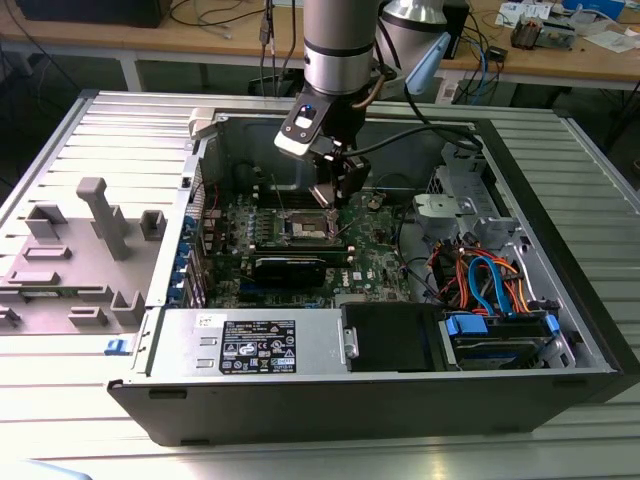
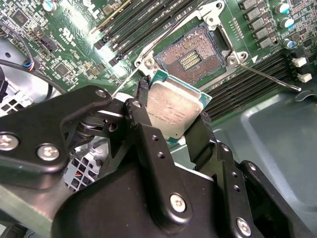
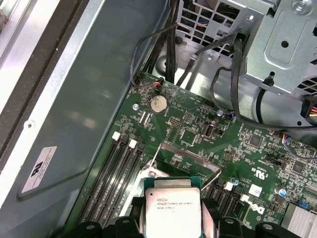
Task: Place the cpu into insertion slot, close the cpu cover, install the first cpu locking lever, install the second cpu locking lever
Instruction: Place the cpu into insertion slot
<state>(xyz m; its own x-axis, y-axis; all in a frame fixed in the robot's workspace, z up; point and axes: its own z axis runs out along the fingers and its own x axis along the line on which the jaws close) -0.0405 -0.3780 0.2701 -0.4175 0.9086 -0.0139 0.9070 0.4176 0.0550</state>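
My gripper (image 2: 172,106) is shut on the cpu (image 2: 173,111), a silvery-beige square chip with a green edge, clamped between two black fingers (image 2: 198,134). The chip hangs tilted just above and beside the insertion slot (image 2: 193,54), whose dark pin field lies bare inside its silvery rim. In the first wrist view the cpu (image 3: 172,210) sits between the fingers, and beyond it the cpu cover (image 3: 190,152) stands raised open. Thin lever rods (image 2: 270,77) stick out beside the socket. In the exterior view the gripper (image 1: 335,195) hovers over the slot (image 1: 305,228) inside the case.
Long black memory slots (image 2: 143,25) flank the socket. A black card (image 1: 290,268), a power supply (image 1: 255,345) and coloured cables (image 1: 480,275) crowd the case. A coin battery (image 3: 158,103) sits on the board. Grey fixtures (image 1: 100,215) stand on the exterior view's left.
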